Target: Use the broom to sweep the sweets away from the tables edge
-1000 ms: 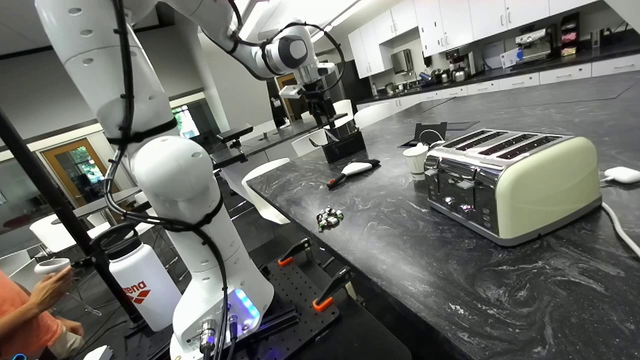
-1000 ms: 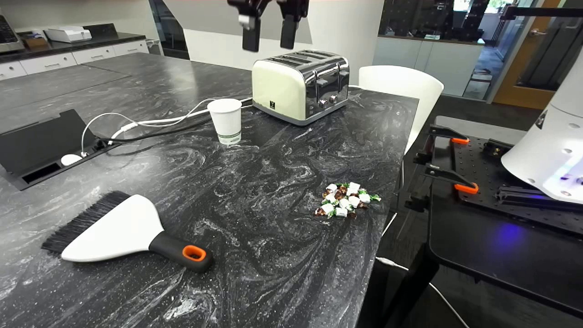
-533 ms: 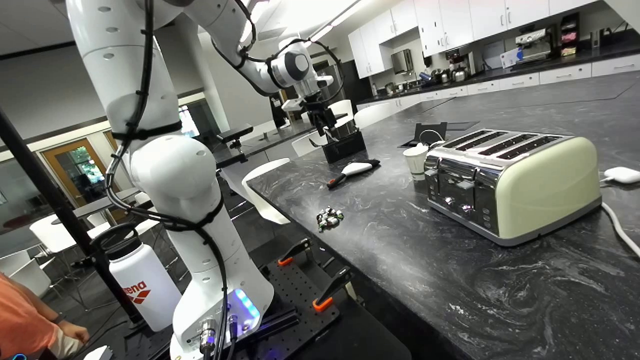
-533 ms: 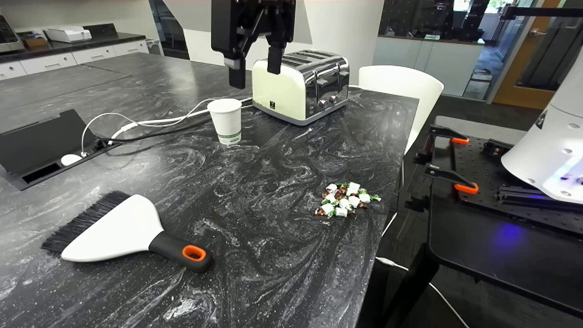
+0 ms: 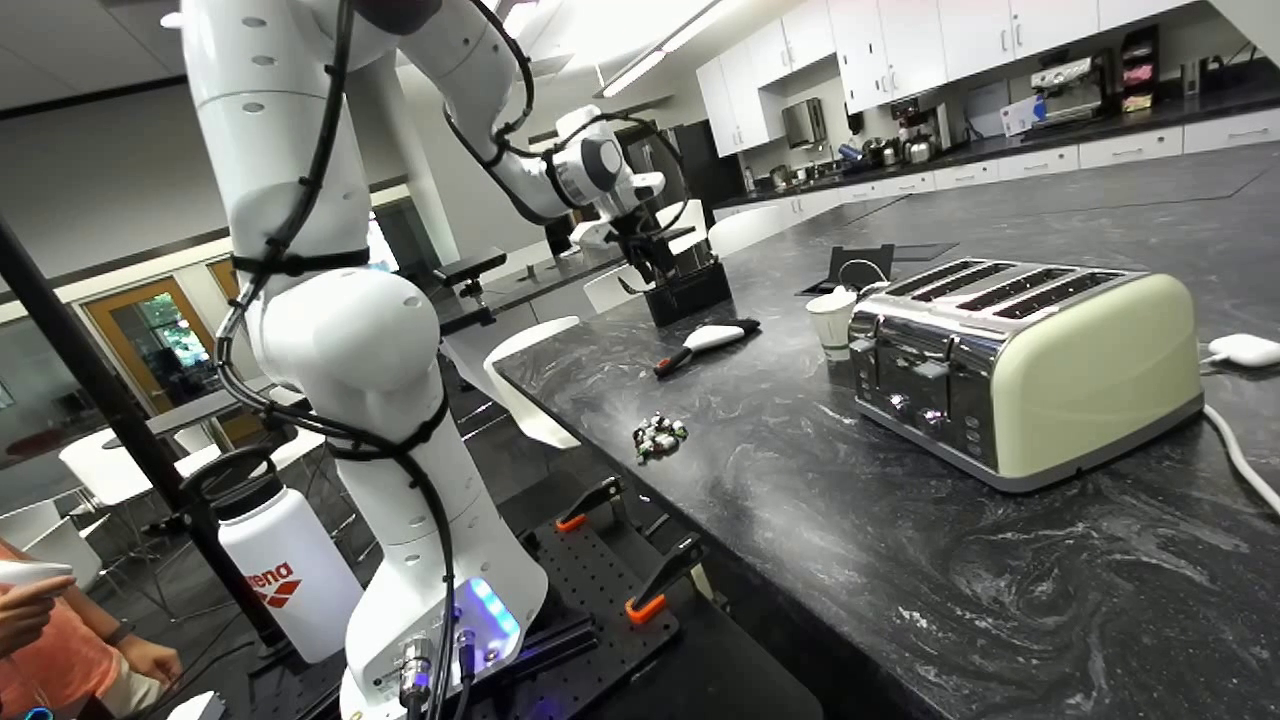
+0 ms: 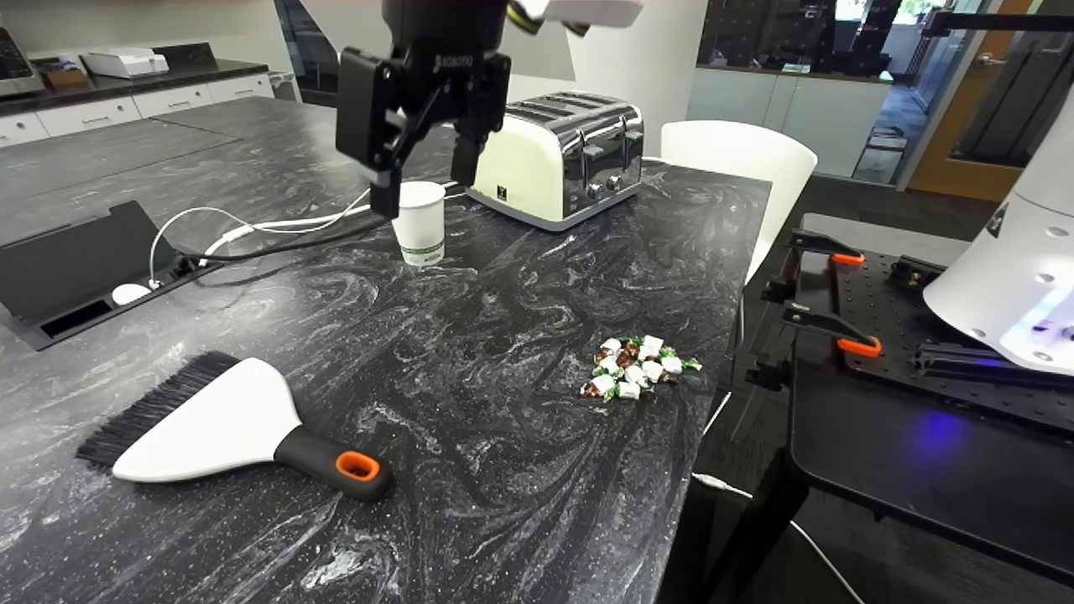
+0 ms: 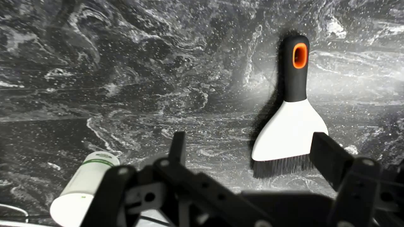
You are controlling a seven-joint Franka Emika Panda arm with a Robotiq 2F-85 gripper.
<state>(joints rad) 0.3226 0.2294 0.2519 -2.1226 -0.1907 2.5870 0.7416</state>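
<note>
The broom lies flat on the dark marbled table (image 6: 503, 520), with a white body (image 6: 218, 424), black bristles (image 6: 159, 403) and a dark handle (image 6: 327, 461) with an orange-rimmed hole. The broom also shows in the wrist view (image 7: 290, 132) and in an exterior view (image 5: 712, 338). The sweets (image 6: 638, 369) form a small cluster near the table's edge; they show in both exterior views (image 5: 658, 438), not in the wrist view. My gripper (image 6: 426, 180) is open, empty and above the table. In the wrist view, its right finger (image 7: 328, 157) overlaps the broom's bristle end.
A paper cup (image 6: 421, 226) stands near the toaster (image 6: 524, 172); the cup shows at lower left in the wrist view (image 7: 85, 179). White cables run to an open outlet box (image 6: 84, 260). A black box (image 5: 690, 295) stands at the table's far end. A white chair (image 6: 730, 155) adjoins the edge.
My gripper has come down over the table and moved leftward in an exterior view, toward the broom's side. It stays open. The broom and the sweets have not moved.
</note>
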